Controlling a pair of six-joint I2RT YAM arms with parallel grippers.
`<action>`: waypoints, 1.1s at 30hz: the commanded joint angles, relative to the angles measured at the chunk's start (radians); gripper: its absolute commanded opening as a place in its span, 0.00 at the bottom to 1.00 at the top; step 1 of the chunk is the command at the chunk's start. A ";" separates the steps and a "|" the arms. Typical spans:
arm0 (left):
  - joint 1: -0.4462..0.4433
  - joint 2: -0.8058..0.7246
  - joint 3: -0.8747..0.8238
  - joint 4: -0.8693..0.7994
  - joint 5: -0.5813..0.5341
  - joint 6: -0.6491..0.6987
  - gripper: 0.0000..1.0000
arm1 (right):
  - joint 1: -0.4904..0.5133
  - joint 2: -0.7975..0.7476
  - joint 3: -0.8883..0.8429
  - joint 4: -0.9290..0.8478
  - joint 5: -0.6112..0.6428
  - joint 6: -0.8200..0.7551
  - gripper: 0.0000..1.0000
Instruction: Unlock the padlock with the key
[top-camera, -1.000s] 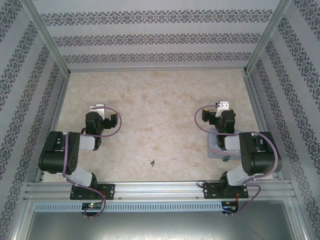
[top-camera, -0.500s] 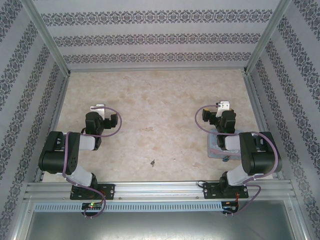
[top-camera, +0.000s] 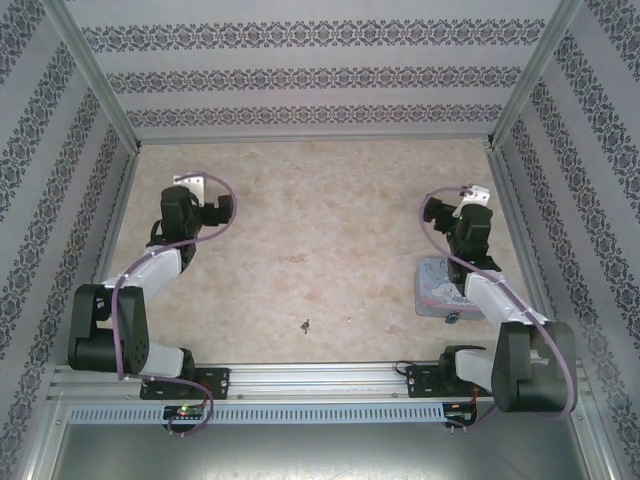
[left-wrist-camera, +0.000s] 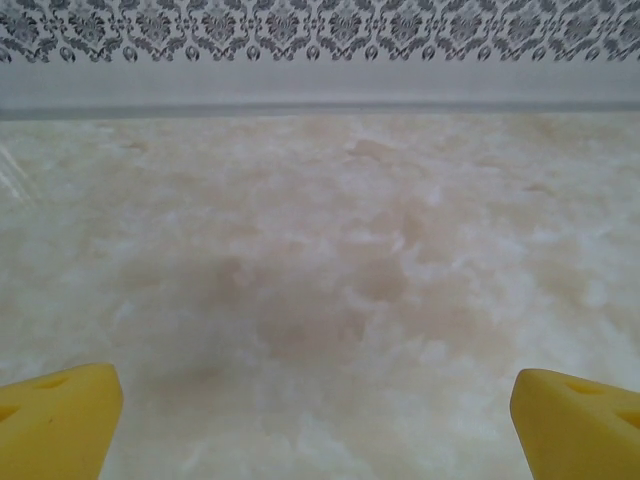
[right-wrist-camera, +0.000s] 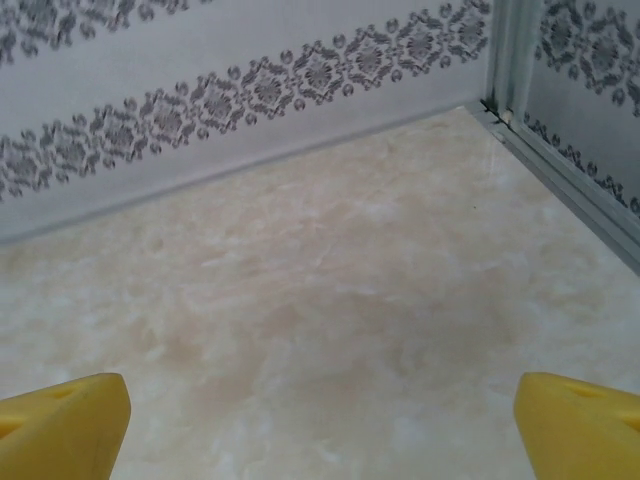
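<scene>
The key (top-camera: 305, 324) is a tiny dark sliver lying on the marbled table near the front, midway between the two arm bases. The padlock (top-camera: 452, 320) is a small bluish speck at the near edge of the pale blue tin, partly under the right arm. My left gripper (top-camera: 188, 185) hovers over the left part of the table, far from both. In the left wrist view my left gripper (left-wrist-camera: 320, 430) is open, with bare table between its yellow fingertips (left-wrist-camera: 55, 420). My right gripper (top-camera: 470, 196) is beyond the tin; my right gripper (right-wrist-camera: 320, 425) is open and holds nothing.
A pale blue tin (top-camera: 436, 284) with a picture on its lid lies at the right, partly under the right forearm. Patterned walls (top-camera: 300, 80) and metal rails (right-wrist-camera: 560, 165) enclose the table on three sides. The right gripper faces the far right corner.
Both arms have stretched forward: each gripper moved away from the bases towards the far wall. The right arm's move uncovered more of the tin. Both grippers stayed open.
</scene>
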 joint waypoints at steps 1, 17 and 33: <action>0.013 -0.032 0.092 -0.282 0.046 -0.135 1.00 | -0.036 -0.025 0.104 -0.327 -0.144 0.198 0.98; -0.199 -0.020 0.240 -0.499 0.122 -0.393 1.00 | -0.233 -0.177 0.281 -1.128 0.167 0.389 0.98; -0.382 0.077 0.321 -0.521 0.064 -0.399 1.00 | -0.389 -0.152 0.145 -1.074 -0.091 0.368 0.98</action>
